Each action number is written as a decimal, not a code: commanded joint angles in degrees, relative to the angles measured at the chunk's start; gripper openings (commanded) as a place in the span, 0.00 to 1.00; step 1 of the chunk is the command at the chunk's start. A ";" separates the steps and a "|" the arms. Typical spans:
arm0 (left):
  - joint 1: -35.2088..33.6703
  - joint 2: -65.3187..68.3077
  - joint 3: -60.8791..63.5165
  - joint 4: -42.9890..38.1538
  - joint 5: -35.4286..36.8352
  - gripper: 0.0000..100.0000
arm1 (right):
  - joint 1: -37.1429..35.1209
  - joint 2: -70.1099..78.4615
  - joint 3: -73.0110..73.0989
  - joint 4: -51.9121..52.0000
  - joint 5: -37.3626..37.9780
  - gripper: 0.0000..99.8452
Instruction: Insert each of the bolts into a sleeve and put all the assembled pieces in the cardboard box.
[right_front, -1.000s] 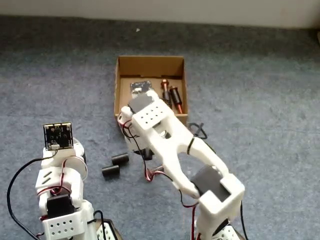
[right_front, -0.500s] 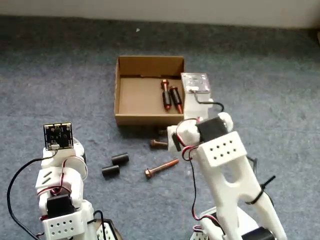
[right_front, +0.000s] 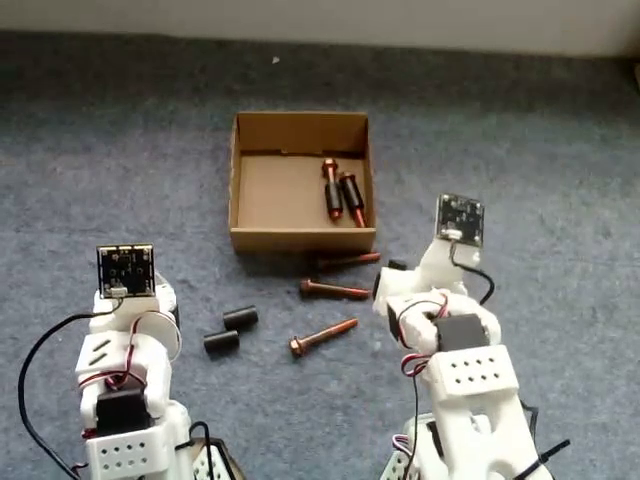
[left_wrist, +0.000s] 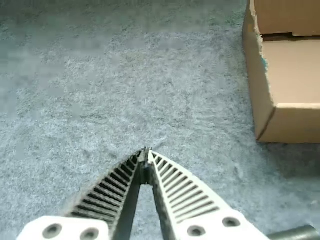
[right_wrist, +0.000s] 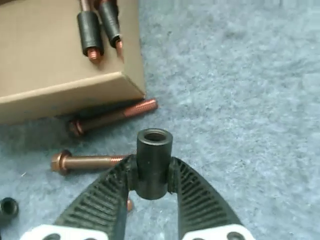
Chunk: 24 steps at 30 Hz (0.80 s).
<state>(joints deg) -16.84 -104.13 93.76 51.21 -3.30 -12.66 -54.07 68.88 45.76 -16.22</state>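
Held sleeve: a short black tube (right_wrist: 154, 160) at lower centre of the right wrist view. Its open bore points out past the fingertips, over the carpet (right_front: 120, 150).
Right gripper: (right_wrist: 151, 167) closed on the sleeve's lower half, one ribbed finger on each side, and nothing else in it.
Handling, judged: the sleeve looks small, rigid and light. Its smooth round wall could twist or slip in the grip, so hold it across the body and keep the bore end clear.
Bolts: three copper-coloured bolts lie loose at centre frame of the high view. The top bolt (right_front: 348, 260) is just beside the box front, the middle bolt (right_front: 335, 290) lies under it, and the low bolt (right_front: 322, 337) lies lower and to the left.
Bolt handling, judged: stiff metal that is apt to roll. Take one by the shank near the head and leave the threaded end free.
Spare sleeves: the upper spare (right_front: 240, 319) and lower spare (right_front: 221, 342) lie on their sides left of the bolts.
Box: (right_front: 300, 240) sits open at upper centre. An assembled piece (right_front: 331, 190) and a second piece (right_front: 351, 203) lie side by side near its right wall.
Left gripper: (left_wrist: 146, 152) fingers pressed together and empty, over bare carpet at lower left of the high view.
Progress, judged: two sets are boxed and three remain.
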 joint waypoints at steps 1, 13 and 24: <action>7.96 -0.31 -8.13 6.33 -2.90 0.04 | 3.38 -1.89 2.07 -5.49 0.00 0.00; 19.21 19.65 -32.04 13.89 -3.08 0.05 | 5.23 -1.80 4.18 -6.73 0.18 0.00; 31.25 67.03 -65.36 31.30 5.27 0.09 | 15.52 -1.80 3.74 -7.08 0.00 0.00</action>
<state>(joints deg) 10.51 -50.77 39.96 78.11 -3.91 0.09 -54.33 73.54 40.13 -16.22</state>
